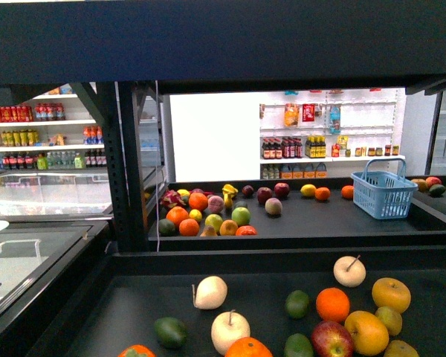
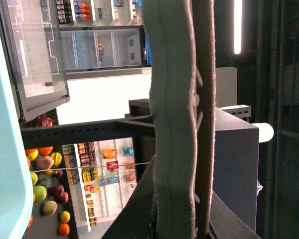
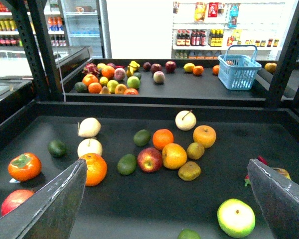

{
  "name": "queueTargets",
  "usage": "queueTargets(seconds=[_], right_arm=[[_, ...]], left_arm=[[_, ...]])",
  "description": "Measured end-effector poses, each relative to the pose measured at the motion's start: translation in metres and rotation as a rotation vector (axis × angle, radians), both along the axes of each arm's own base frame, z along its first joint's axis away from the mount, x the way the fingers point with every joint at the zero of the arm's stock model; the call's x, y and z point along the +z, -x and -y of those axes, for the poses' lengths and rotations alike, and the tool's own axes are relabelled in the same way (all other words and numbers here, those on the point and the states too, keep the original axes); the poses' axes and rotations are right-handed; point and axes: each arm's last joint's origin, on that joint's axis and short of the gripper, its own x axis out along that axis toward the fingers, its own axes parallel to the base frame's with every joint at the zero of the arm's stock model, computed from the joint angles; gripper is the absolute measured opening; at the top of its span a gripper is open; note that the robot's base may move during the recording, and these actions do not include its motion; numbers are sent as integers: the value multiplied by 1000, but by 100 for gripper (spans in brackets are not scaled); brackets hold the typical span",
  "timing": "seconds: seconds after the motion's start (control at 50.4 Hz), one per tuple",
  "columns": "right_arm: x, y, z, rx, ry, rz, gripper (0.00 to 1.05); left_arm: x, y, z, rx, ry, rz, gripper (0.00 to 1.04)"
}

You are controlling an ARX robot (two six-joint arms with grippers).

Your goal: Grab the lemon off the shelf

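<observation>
Yellow-orange, oval and glossy: we take the lemon (image 3: 174, 156) to be this fruit in the cluster on the near tier of the shelf (image 1: 282, 260), toward the right side in the front view (image 1: 366, 331). A smaller yellow fruit (image 1: 308, 190) on the far tier could also pass for one, but it looks well out of reach, so we judge the near one to be the target. The right gripper (image 3: 167, 162) hangs above the near tier with its fingers spread wide and nothing between them, and the lemon sits roughly centred in the gap. That reads as a lined-up approach with the grasp not yet made. The left gripper (image 2: 194, 99) is held off to the side with its fingers (image 2: 172, 124) closed on a pale teal basket, probably parked there to keep the shelf clear. Crowding is the main concern. A red apple (image 3: 149, 159) touches or nearly touches the lemon on one side, an orange (image 3: 163, 138) sits just behind it, and two dull olive fruits (image 3: 195, 150) (image 3: 189, 171) are close on the other side. A yellow apple (image 3: 204, 135) lies near. The fingers must come down between these neighbours, and a nudge could roll them. A blue basket (image 1: 384, 193) on the far tier is well apart.
</observation>
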Motion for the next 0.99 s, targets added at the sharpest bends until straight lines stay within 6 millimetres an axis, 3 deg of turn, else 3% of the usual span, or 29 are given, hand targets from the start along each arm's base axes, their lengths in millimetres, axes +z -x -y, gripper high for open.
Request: queueTargets(seconds=[0.079,0.159,0.377,0.576,0.655,0.913,0.992], right_arm=[[0,0,0,0,0,0,97],[0,0,0,0,0,0,97],[0,0,0,0,0,0,97],[0,0,0,0,0,0,97],[0,0,0,0,0,0,97],[0,0,0,0,0,0,97],[0,0,0,0,0,0,97]], left_arm=[[0,0,0,6,7,1,10],[0,0,-1,6,7,1,18],[0,1,0,2,5,2,53],[0,1,0,0,4,2,99],[0,1,0,-5,2,1,95],[-9,8,-1,-53,-23,-43,97],[-19,34,-7,-92,-86,-118,97]])
